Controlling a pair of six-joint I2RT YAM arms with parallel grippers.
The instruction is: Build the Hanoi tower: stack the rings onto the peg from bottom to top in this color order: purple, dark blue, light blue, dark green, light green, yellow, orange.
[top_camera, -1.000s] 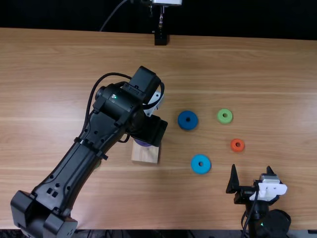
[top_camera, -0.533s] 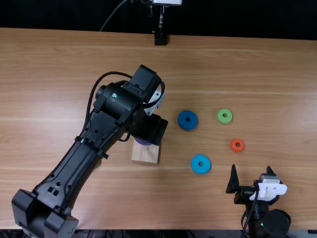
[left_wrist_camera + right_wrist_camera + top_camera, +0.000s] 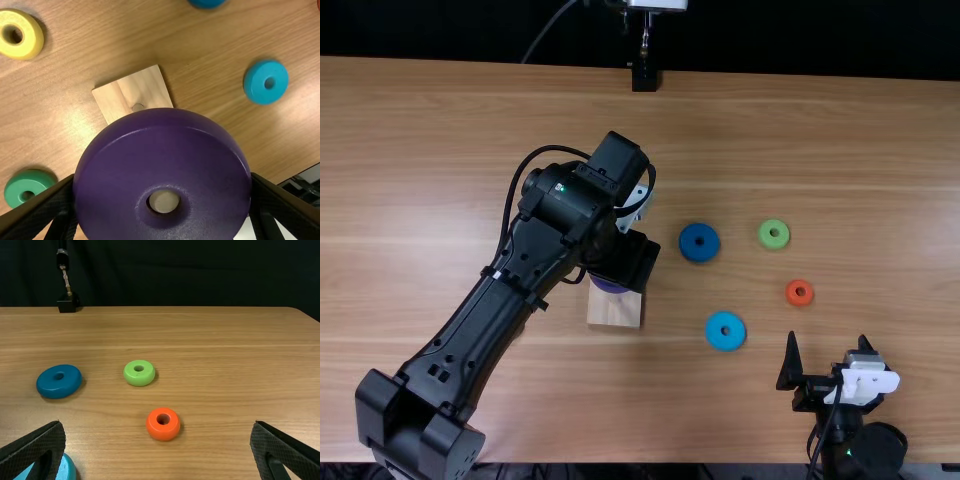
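1. Jaws of the left gripper (image 3: 625, 262) are pinching a thick, round purple ring (image 3: 162, 167), one on each side of its rim, over part of the wooden base.
2. A square-cornered block of pale wood, the base (image 3: 615, 310), lies flat on the light brown wooden counter (image 3: 740, 130). A pale round shape fills most of the purple ring's hole; whether it is the peg, and whether the ring is around it, I cannot tell.
3. Spread wide with nothing between them, the right gripper's (image 3: 827, 338) jaws are near the counter's near edge.
4. To the right of the base lie a round dark blue ring (image 3: 700, 250) and, closer to the near edge, a round light blue ring (image 3: 725, 343), apart from each other.
5. Farther right is a small, round light green ring (image 3: 774, 243), with a smaller round orange ring (image 3: 800, 300) nearer the near edge.
6. In the left wrist view, a round yellow ring (image 3: 30, 35) and a round dark green ring (image 3: 31, 181) lie flat, well apart, across the base from the light blue ring.
7. A black mount (image 3: 644, 78) stands at the far edge.
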